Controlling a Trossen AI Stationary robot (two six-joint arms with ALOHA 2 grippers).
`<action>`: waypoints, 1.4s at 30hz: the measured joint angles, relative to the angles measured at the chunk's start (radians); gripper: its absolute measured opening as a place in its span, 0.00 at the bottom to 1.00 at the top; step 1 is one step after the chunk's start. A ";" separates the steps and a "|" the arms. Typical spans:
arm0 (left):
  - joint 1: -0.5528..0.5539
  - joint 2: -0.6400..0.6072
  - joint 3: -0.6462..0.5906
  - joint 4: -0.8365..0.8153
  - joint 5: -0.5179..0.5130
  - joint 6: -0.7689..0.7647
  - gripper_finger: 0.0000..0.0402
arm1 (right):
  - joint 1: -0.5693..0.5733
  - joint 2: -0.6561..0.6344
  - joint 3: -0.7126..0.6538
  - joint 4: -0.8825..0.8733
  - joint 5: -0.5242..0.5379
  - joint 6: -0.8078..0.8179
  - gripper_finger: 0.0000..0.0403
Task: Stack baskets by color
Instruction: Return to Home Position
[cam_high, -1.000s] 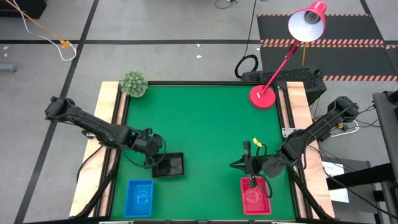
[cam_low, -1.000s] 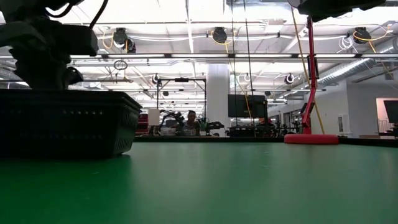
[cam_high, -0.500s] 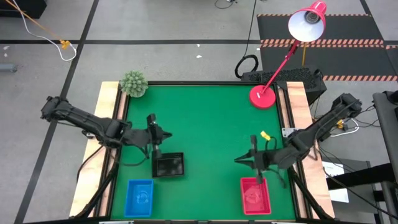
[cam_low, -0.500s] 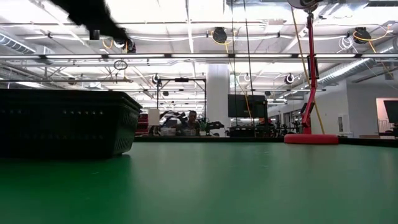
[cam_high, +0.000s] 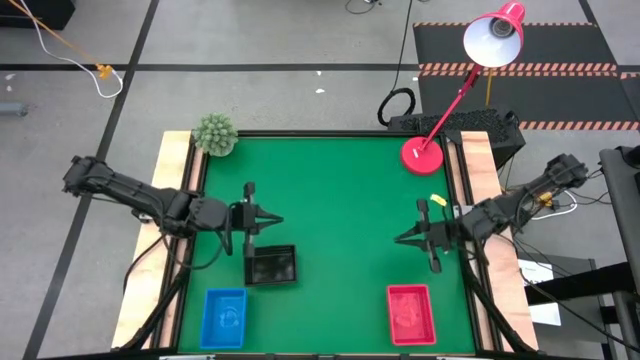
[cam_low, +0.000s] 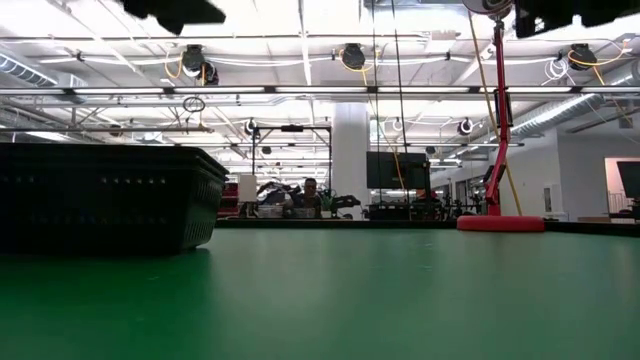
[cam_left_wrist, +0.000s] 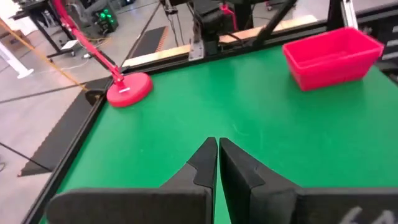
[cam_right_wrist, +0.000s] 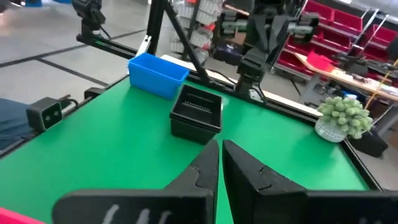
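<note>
Three baskets rest on their bottoms on the green table: a black one (cam_high: 271, 265) (cam_right_wrist: 196, 114) (cam_low: 105, 195) left of the middle, a blue one (cam_high: 224, 318) (cam_right_wrist: 158, 74) at the near left, a red one (cam_high: 411, 314) (cam_left_wrist: 333, 55) at the near right. How many are nested in each I cannot tell. My left gripper (cam_high: 276, 220) (cam_left_wrist: 217, 142) is shut and empty, raised just beyond the black basket and pointing toward the table's right. My right gripper (cam_high: 398, 240) (cam_right_wrist: 221, 144) is shut and empty, raised beyond the red basket and pointing toward the table's left.
A red desk lamp stands with its round base (cam_high: 422, 155) (cam_left_wrist: 129, 89) (cam_low: 500, 222) at the far right corner. A small green plant (cam_high: 214, 133) (cam_right_wrist: 341, 118) sits at the far left corner. Wooden rails (cam_high: 182, 190) edge both sides. The middle of the table (cam_high: 340, 200) is bare green.
My left gripper has risen off the black basket and tipped from pointing down to nearly level, facing the table's right. My right gripper has drawn back from above the red basket toward the far and right edges. The baskets have stayed where they were.
</note>
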 joint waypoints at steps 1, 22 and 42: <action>0.004 0.000 -0.024 0.029 0.004 0.010 0.05 | -0.016 -0.014 -0.015 0.011 -0.017 -0.010 0.03; 0.194 -0.311 -0.503 0.420 0.180 0.015 0.05 | -0.277 -0.118 -0.396 0.421 -0.257 -0.109 0.03; 0.203 -0.336 -0.554 0.416 0.258 -0.044 0.05 | -0.345 -0.343 -0.411 0.285 -0.282 -0.083 0.03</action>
